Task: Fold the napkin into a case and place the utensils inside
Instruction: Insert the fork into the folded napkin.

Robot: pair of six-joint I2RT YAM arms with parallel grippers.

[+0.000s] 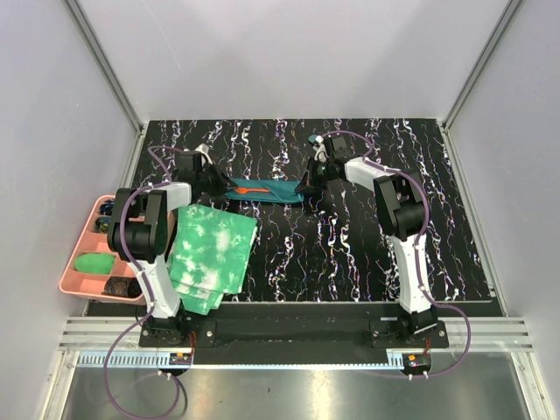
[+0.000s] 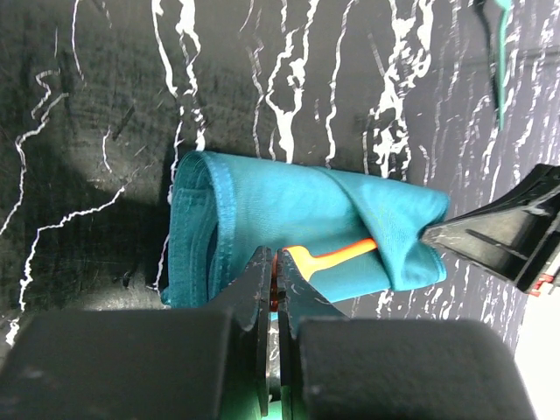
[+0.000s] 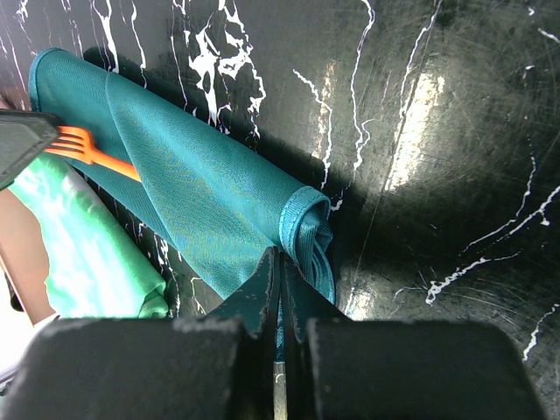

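The teal case (image 1: 265, 191) lies far across the black table (image 1: 350, 245), an orange fork (image 2: 328, 259) poking from its fold. The left gripper (image 2: 273, 262) and right gripper (image 3: 280, 258) sit closed at its ends; tie-dye cloths (image 1: 213, 249) and a pink tray (image 1: 70, 280) crowd the left arm

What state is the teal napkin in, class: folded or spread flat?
Folded. The napkin lies as a slim strip; the left wrist view shows doubled hems and a flap over the orange fork.
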